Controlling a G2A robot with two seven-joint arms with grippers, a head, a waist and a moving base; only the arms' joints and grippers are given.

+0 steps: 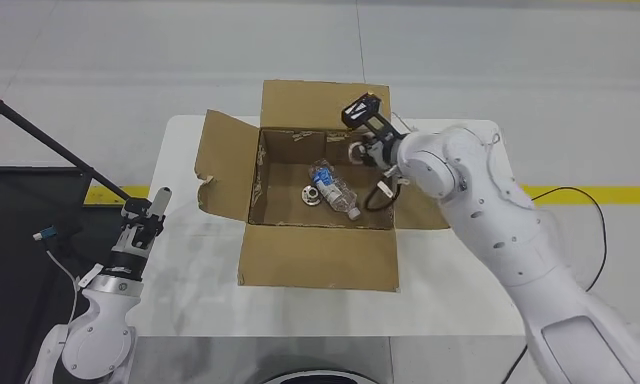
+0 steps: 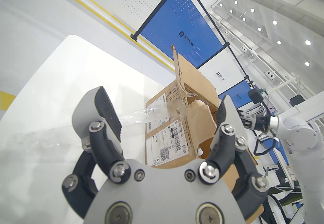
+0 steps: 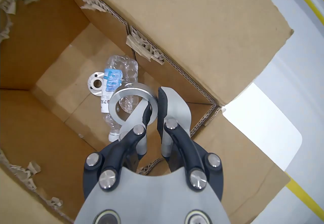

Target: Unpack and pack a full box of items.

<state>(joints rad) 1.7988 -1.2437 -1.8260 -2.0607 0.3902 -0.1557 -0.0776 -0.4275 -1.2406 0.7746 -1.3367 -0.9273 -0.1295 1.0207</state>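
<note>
Right tool (image 3: pixel 154 106): closed on the ring (image 3: pixel 113 104). One finger passes through the ring's opening and the other presses on the outer rim. The ring is bare metal. It projects from the tool tip and hangs clear of the box floor.

Box (image 3: pixel 192 19): cardboard, open, with its flaps folded outward. It stands on the table (image 1: pixel 200 284). The right tool hangs above the opening, with the far wall and the right wall just beside it.

Bottle (image 3: pixel 119 70): clear plastic with a blue label, crumpled. It lies on its side on the box floor, below the right tool.

Flange (image 3: pixel 95 84): a small metal disc with a centre hole. It lies flat on the box floor just beside the bottle, on the side away from the right tool.

Left tool (image 2: pixel 164 93): open, fingers spread wide, gripping nothing. It sits at the table's left edge. The box stands ahead of it, well apart, with a torn flap facing it.
</note>
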